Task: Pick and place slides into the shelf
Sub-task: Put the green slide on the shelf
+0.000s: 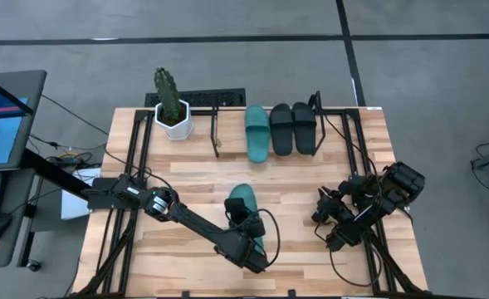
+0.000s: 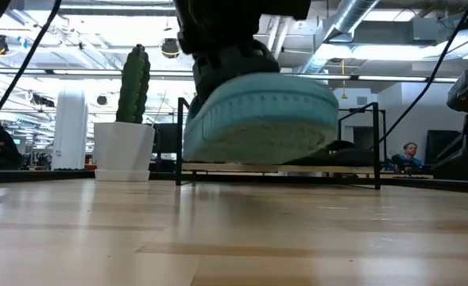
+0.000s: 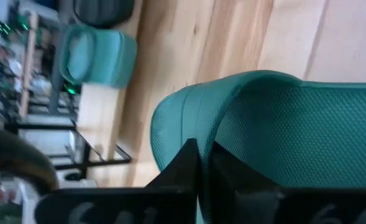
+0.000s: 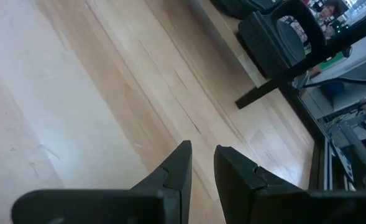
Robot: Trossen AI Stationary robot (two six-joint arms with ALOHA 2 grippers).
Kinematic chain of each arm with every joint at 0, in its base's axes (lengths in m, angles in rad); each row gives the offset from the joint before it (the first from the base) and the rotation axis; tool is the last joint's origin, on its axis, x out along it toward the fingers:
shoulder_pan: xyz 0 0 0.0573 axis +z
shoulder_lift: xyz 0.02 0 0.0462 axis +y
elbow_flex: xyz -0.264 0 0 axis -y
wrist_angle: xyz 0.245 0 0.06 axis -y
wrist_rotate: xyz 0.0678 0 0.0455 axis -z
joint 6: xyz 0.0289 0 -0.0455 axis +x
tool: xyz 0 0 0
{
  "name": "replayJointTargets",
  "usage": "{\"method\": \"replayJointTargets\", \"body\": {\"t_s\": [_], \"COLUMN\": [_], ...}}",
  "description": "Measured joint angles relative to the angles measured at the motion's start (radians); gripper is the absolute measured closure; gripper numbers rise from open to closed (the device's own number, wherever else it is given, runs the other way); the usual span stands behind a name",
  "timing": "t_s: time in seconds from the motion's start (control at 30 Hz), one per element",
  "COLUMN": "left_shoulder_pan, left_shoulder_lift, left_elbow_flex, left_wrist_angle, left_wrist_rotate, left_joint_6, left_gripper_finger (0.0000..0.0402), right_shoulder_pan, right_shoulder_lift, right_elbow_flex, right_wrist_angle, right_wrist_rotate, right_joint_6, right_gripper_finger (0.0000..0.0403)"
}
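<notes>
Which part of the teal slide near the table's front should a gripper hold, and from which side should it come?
Best the wide strap, from above: in the left wrist view it arches over the slide, giving an edge to pinch. The left gripper already holds it there.

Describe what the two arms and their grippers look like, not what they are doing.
Both arms are black, built of jointed segments, with loose black cables looping around the wrists. The left arm is long and slim. The right arm looks bulkier, with boxy joint housings. The left gripper and the right gripper each have two dark, flat fingers tapering to wedge-shaped tips. No markings or labels are legible.
</notes>
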Motion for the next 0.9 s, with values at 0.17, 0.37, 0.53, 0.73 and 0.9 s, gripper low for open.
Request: {"method": "replayJointTargets", "body": {"t_s": [0.17,0.37,0.53,0.73,0.9], "left_shoulder_pan": [-0.003,0.003,0.013,0.011,0.021], "left_shoulder_lift": [0.0,-0.005,-0.065,-0.18,-0.254], "left_elbow_flex": [0.002,0.002,0.002,0.003,0.003], "left_wrist_angle": [0.0,0.0,0.0,0.0,0.0], "left_wrist_rotate": [-0.111,-0.251,-0.337,-0.432,-0.463], "left_joint_6": [0.093,0.219,0.277,0.339,0.449], "left_gripper_finger": [0.0401,0.0401,0.0401,0.0401,0.0401], "right_shoulder_pan": [0.0,-0.013,-0.036,-0.064,-0.076], "right_shoulder_lift": [0.0,0.0,0.0,0.0,0.002], "right_elbow_flex": [0.0,0.001,0.003,0.006,0.016], "right_wrist_angle": [0.004,0.006,0.007,0.011,0.008], "right_wrist_rotate": [0.0,0.001,0.001,0.001,0.023], "right_joint_6": [0.001,0.001,0.001,0.001,-0.006], "right_gripper_finger": [0.0344,0.0344,0.0344,0.0344,0.0344]}}
